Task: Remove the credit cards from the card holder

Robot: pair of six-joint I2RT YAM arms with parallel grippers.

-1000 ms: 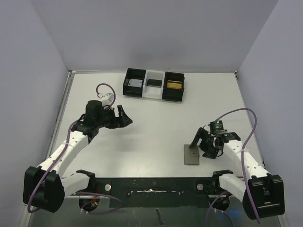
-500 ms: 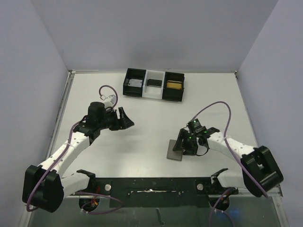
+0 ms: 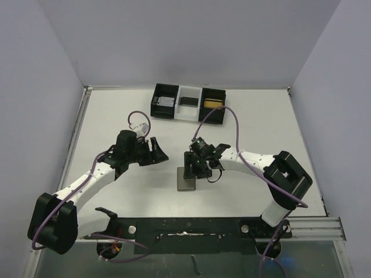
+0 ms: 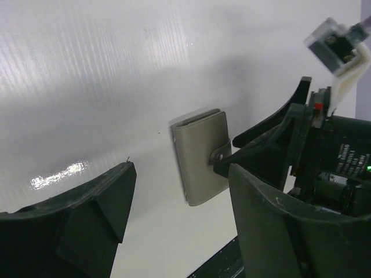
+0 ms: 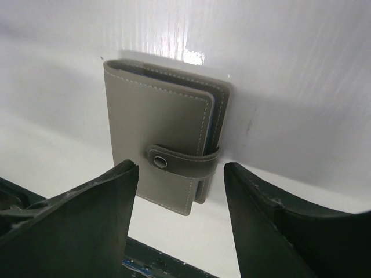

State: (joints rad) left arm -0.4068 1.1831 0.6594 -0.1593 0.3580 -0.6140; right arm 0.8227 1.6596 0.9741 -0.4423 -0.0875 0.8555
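Note:
The card holder [image 3: 186, 179] is a small grey wallet, lying flat and closed on the white table, its snap tab fastened. No cards show; only a blue edge peeks out in the right wrist view [image 5: 162, 139]. My right gripper [image 3: 194, 167] is open, right over the holder's far edge, with a finger on either side of the tab [image 5: 181, 169]. My left gripper [image 3: 156, 152] is open and empty, a little left of the holder, facing it. The holder also shows in the left wrist view [image 4: 203, 156], beyond the left gripper [image 4: 179, 194].
A black-and-white three-compartment tray [image 3: 160, 113] stands at the back centre with small flat items in it. The dark rail [image 3: 185, 227] runs along the near edge. Grey walls close in on the left, back and right.
The card holder has slid left across the table from the near right to the centre, together with my right gripper. My left gripper has moved right, towards it.

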